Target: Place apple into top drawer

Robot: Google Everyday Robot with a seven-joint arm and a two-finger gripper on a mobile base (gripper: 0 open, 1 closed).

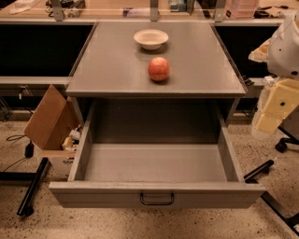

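Cut off or unclear, reckoned from the gripper

The gripper (274, 108), pale yellowish blocks to the right of the top drawer (93, 194), runs off the frame's right edge, as does the white arm (287, 46) above it. Far to its left, the cardboard box (46, 119) holds contents too small to identify. The bench clutter (238, 8) beyond is cropped.

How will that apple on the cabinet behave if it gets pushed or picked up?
The apple is round on a flat cabinet top, so a nudge probably rolls it. Its smooth skin may slip in a pinch. The tool hangs at the right, away from it.
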